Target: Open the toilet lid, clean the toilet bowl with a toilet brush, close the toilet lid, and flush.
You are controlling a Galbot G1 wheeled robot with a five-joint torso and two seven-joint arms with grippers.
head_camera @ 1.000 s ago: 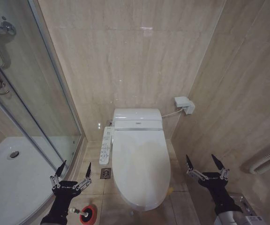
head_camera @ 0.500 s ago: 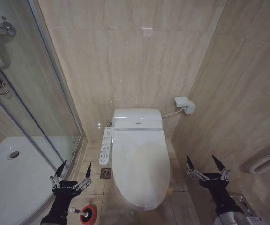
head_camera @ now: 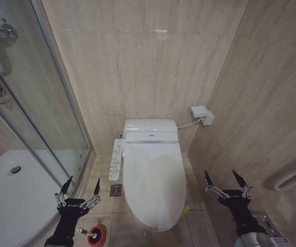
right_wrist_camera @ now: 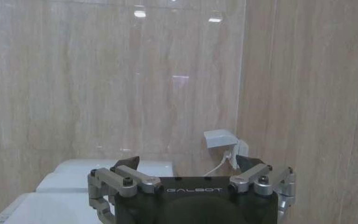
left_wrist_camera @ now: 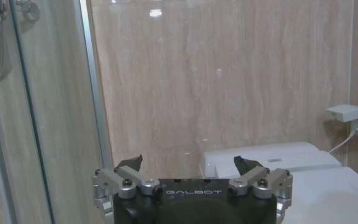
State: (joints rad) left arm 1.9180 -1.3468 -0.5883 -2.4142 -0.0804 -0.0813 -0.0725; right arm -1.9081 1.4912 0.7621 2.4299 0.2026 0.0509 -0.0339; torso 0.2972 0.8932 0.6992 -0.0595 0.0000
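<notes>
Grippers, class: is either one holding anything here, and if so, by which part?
Nothing is held. The left gripper and right gripper are both open and empty, either side of the closed toilet lid.

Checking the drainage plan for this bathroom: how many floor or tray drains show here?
2. One square floor drain sits in the tiles between the toilet bowl and the shower glass. One round drain lies in the shower tray. Others may be hidden behind the toilet.

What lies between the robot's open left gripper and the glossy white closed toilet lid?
In the head view, beige floor tile with a small square metal floor drain separates the left gripper from the glossy white toilet lid.
</notes>
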